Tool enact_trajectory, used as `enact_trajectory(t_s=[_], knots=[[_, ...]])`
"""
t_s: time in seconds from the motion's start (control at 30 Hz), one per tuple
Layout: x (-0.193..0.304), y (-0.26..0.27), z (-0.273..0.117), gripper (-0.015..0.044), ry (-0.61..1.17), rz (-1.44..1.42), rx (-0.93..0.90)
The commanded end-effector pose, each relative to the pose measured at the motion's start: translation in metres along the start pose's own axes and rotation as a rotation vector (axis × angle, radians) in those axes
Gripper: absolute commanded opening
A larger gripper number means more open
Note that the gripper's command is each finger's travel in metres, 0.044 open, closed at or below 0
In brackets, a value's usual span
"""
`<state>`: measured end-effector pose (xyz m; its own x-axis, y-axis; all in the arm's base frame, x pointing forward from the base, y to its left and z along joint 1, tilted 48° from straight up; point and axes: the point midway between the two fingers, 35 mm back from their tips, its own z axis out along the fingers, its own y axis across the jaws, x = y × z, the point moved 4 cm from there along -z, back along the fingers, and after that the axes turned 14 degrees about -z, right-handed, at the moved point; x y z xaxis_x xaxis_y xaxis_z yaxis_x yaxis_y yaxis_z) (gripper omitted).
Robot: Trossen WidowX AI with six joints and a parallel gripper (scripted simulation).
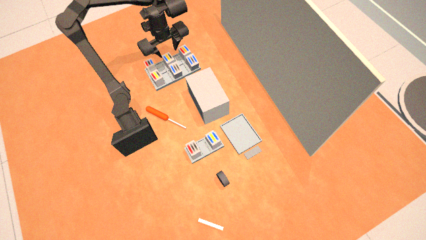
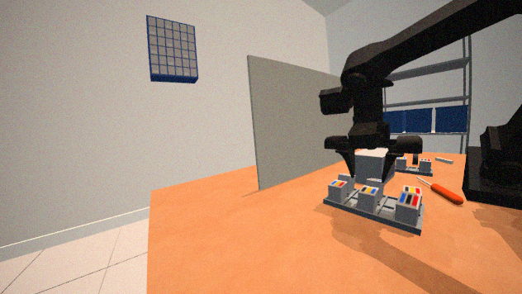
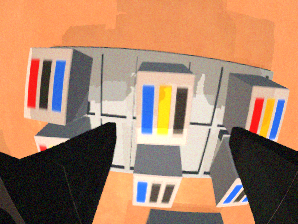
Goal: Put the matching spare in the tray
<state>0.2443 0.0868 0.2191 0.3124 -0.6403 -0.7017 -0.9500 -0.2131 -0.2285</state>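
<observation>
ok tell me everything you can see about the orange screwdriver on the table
The screwdriver has a rounded, glossy-looking orange handle and a thin pale shaft. It lies flat on the orange table, handle toward the spares rack, tip toward the grey box. It sits between the arm's black base and that box, touching neither. The gripper is away from it, over the rack.

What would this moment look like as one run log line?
gripper: open, above rack | fingers either side of blue-yellow-black spare, not gripping | tray: nothing inside

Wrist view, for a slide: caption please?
Open jaws straddle the blue-yellow-black spare on the rack.
</observation>
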Motion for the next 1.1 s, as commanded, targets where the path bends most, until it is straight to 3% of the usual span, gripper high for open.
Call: enact_trajectory(t_s=[0.0, 1.07], knots=[[0.000, 0.001, 0.007, 0.0300, -0.001, 0.005, -0.003], [-0.003, 0.003, 0.058, 0.0300, -0.010, 0.005, 0.001]])
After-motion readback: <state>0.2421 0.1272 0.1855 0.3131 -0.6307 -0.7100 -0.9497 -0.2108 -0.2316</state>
